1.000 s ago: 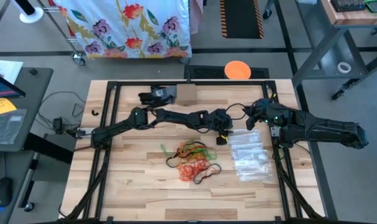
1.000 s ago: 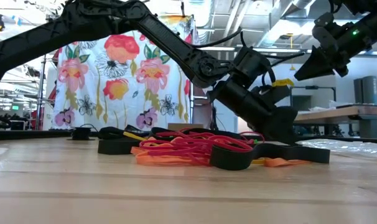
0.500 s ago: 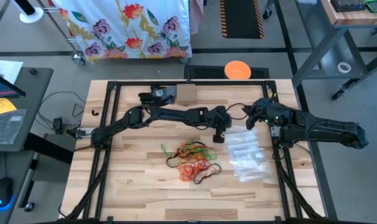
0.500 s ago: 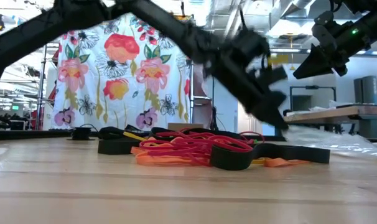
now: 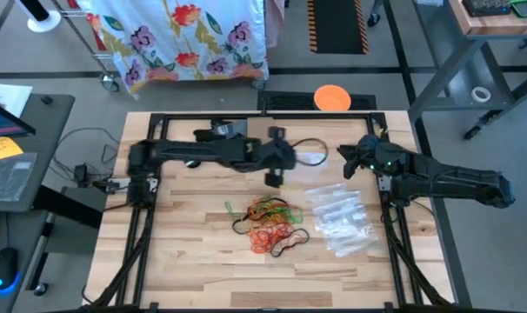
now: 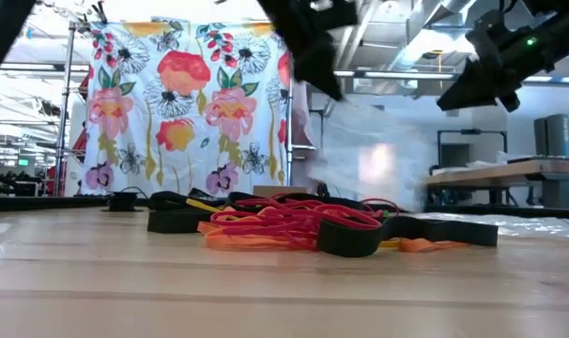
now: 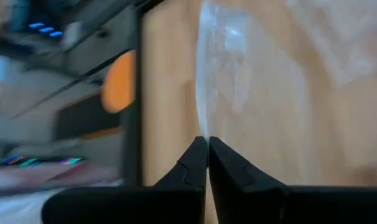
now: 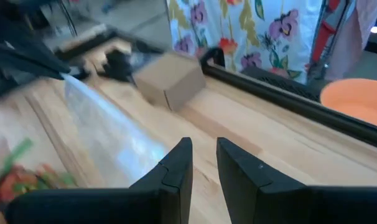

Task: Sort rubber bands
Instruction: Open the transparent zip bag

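The left gripper (image 7: pixel 207 146) is pinching 1 clear bag (image 7: pixel 226 68) above the table (image 5: pixel 194 261), near the cardboard box (image 8: pixel 170 81). The right gripper (image 8: pixel 204 163), fingers slightly apart, is hovering empty beside the bag pile (image 5: pixel 342 217) and rubber bands (image 5: pixel 268 224).

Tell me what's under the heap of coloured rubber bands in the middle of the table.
Only bare wooden table shows around the tangled heap of red, orange, green and dark rubber bands. Whatever lies beneath the tangle is hidden. The clear plastic bags lie beside it, not under it.

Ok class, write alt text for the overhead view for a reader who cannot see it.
The left pincer, shut on a clear plastic bag, holds it above a wooden table. A tangle of coloured rubber bands lies mid-table, more clear bags beside it, under the waiting right pincer.
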Available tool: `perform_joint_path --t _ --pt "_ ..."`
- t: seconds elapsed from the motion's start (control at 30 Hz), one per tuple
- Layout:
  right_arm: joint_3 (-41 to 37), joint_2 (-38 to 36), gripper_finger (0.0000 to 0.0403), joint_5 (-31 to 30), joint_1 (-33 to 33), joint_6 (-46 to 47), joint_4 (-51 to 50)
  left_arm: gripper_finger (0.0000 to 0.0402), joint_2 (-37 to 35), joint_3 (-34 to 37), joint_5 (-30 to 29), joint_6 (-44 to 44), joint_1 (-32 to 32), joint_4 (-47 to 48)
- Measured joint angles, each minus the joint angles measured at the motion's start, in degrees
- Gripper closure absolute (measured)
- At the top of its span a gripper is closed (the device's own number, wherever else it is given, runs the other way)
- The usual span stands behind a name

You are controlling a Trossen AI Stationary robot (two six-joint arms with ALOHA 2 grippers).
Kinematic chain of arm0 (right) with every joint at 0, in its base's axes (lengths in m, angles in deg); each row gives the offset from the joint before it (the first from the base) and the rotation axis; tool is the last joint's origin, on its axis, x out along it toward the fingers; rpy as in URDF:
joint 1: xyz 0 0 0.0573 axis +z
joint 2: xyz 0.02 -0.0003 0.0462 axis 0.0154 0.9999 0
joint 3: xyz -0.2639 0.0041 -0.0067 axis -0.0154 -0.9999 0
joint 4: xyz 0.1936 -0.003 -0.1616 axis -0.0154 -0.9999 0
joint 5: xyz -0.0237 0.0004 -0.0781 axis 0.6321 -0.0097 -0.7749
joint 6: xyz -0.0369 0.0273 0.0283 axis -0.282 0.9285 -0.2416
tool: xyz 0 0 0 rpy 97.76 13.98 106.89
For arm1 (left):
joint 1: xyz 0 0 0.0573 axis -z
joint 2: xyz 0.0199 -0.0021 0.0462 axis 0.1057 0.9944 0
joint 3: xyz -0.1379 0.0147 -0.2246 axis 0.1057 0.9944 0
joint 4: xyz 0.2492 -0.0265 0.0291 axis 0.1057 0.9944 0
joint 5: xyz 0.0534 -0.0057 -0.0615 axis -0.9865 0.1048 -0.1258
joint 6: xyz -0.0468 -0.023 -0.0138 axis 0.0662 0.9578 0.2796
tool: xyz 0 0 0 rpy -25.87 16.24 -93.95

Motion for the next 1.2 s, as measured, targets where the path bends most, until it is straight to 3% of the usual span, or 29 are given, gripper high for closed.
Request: perform_joint_path --t 0.23,0.4,0.57,0.67,0.73,0.97,1.2 --pt "0.0 5.7 0.0332 -0.1 0.0 -0.2 13.1 0.0401 -17.7 23.5 -26.7 2.3 7.9 -7.6" --pt "0.0 14.5 0.0332 3.5 0.1 -3.2 25.1 0.0401 -28.2 39.5 -37.4 15.0 14.8 -10.3" --pt "0.0 27.9 0.0332 12.8 0.1 -2.3 45.4 0.0401 -33.3 49.8 -38.6 24.1 20.1 -12.4" --pt "1.1 36.7 0.0332 19.0 0.1 0.2 57.2 0.0401 -33.4 53.3 -36.4 20.1 21.9 -15.6" --pt "4.0 42.3 0.0332 21.6 0.1 1.4 60.0 0.0401 -32.9 54.4 -33.5 15.8 22.5 -19.5" --pt "18.3 56.8 0.0332 31.3 2.1 2.7 51.3 0.0401 -31.2 54.5 -26.0 -3.1 22.6 -34.0" --pt "28.3 61.9 0.0332 32.2 5.4 -0.2 36.6 0.0401 -31.2 54.4 -25.5 -15.9 22.6 -42.2"
